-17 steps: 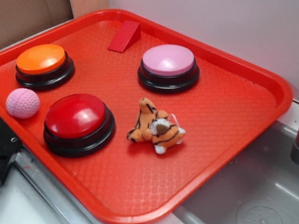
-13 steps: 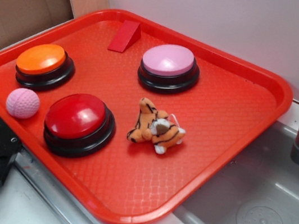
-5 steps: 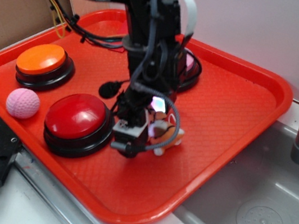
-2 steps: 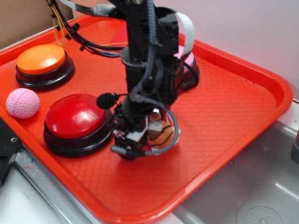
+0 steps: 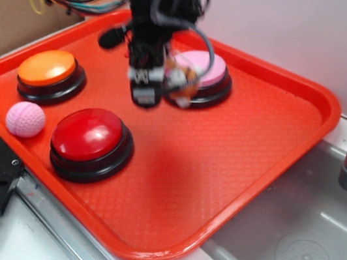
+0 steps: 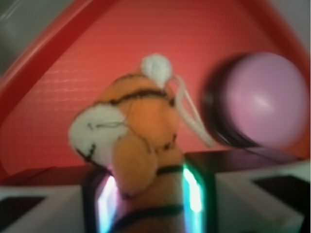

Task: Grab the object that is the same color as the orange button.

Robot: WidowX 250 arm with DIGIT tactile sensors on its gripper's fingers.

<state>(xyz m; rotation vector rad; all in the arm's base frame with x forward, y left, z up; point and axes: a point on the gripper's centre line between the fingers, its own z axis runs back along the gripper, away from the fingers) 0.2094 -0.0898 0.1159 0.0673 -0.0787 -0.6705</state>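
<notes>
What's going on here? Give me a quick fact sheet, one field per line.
hand: raised above the tray, shut on the tiger toy
tiger toy: orange with black stripes, lifted off the tray
tray: red
orange button: far left
red button: front
pink button: back
pink ball: beside the red button

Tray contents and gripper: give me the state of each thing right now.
gripper: shut on plush tiger, raised above tray
plush tiger: clamped, off the tray
orange button: untouched, on tray
red button: on tray
pink button: on tray
pink ball: resting on tray
</notes>
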